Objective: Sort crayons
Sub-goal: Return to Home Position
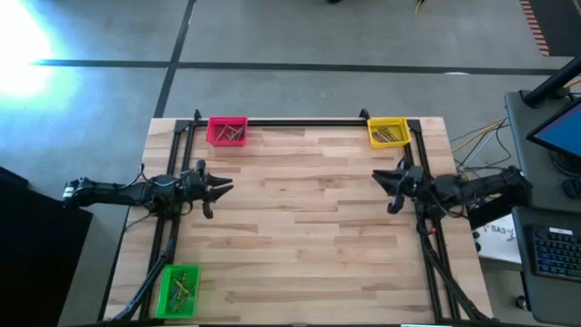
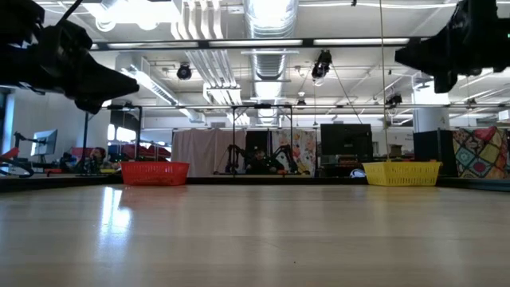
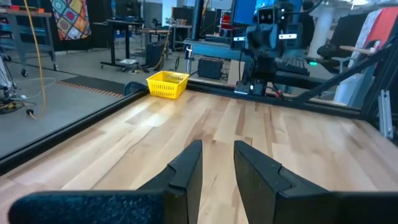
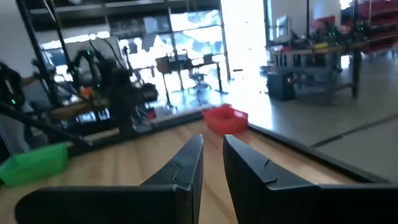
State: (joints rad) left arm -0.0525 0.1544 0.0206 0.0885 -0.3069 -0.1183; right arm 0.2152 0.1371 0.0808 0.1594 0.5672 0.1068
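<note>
The crayons show only as thin sticks lying inside three bins: the pink bin at the table's far left, the yellow bin at the far right, and the green bin at the near left. I see no crayon on the bare wood. My left gripper hovers over the table's left side, pointing toward the right, its fingers a narrow gap apart with nothing between them. My right gripper hovers over the right side, pointing left, its fingers likewise a narrow gap apart and empty.
A black frame rail runs along the table's far edge and down both sides. The wood between the two grippers is bare. A keyboard and monitor stand off the table to the right.
</note>
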